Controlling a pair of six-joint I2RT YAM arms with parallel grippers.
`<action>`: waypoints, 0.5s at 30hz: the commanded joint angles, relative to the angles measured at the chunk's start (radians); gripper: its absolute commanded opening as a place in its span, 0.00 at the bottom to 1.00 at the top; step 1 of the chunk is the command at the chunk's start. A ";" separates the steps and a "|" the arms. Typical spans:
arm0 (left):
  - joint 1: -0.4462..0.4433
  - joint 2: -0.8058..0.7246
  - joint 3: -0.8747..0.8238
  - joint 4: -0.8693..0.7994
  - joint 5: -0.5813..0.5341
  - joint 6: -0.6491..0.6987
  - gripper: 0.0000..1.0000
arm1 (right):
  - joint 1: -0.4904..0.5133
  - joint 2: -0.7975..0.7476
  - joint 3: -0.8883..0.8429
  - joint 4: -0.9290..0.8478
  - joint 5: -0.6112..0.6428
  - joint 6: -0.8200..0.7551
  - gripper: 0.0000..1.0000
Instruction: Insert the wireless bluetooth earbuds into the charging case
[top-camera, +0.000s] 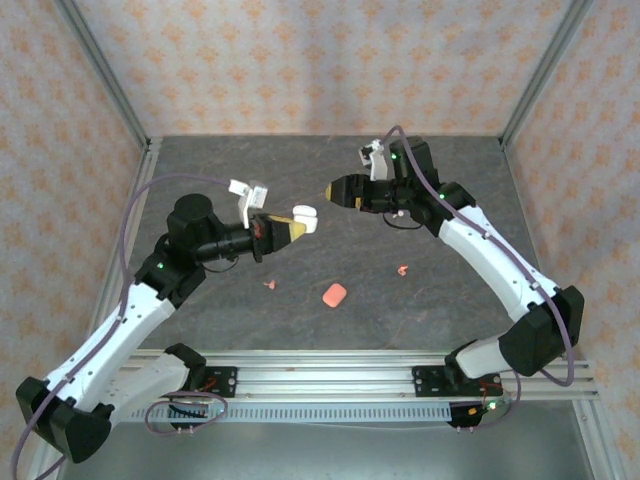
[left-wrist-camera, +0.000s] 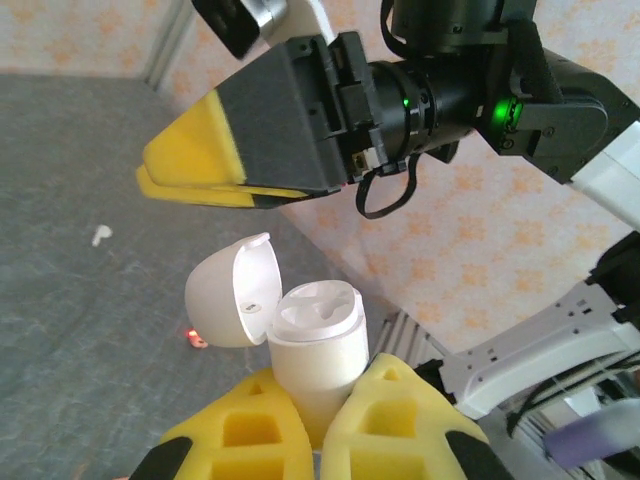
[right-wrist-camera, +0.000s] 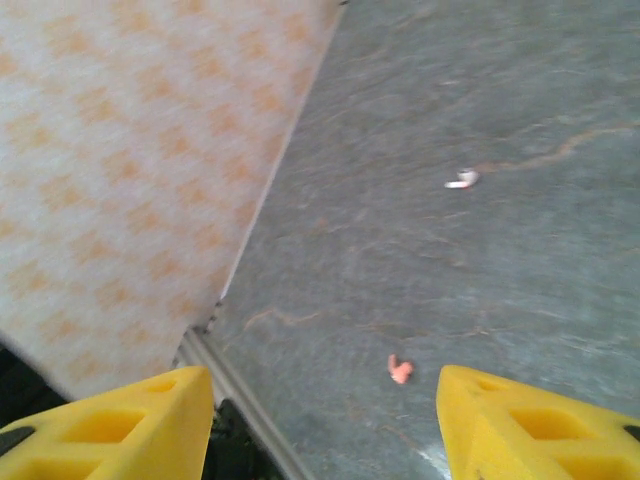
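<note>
The left gripper (left-wrist-camera: 325, 388), clenched on the open charging case (left-wrist-camera: 318, 345), should hold it level while the spread, empty right gripper (right-wrist-camera: 318, 388) is still well clear of the white earbud (right-wrist-camera: 461, 180) toward the table's (right-wrist-camera: 540, 80) far edge.

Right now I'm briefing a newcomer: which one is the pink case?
On the grey table, look toward the front rail. The pink case lies midway along it, a rounded lump far bigger than the tiny pink earbuds flanking it.
</note>
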 joint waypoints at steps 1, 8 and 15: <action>0.000 -0.059 -0.006 -0.104 -0.105 0.122 0.00 | -0.003 0.021 -0.009 -0.065 0.176 0.098 0.57; -0.001 -0.153 -0.013 -0.251 -0.276 0.236 0.00 | 0.113 0.224 0.148 -0.195 0.368 0.145 0.56; -0.001 -0.221 -0.043 -0.299 -0.368 0.278 0.00 | 0.206 0.567 0.449 -0.260 0.416 0.233 0.51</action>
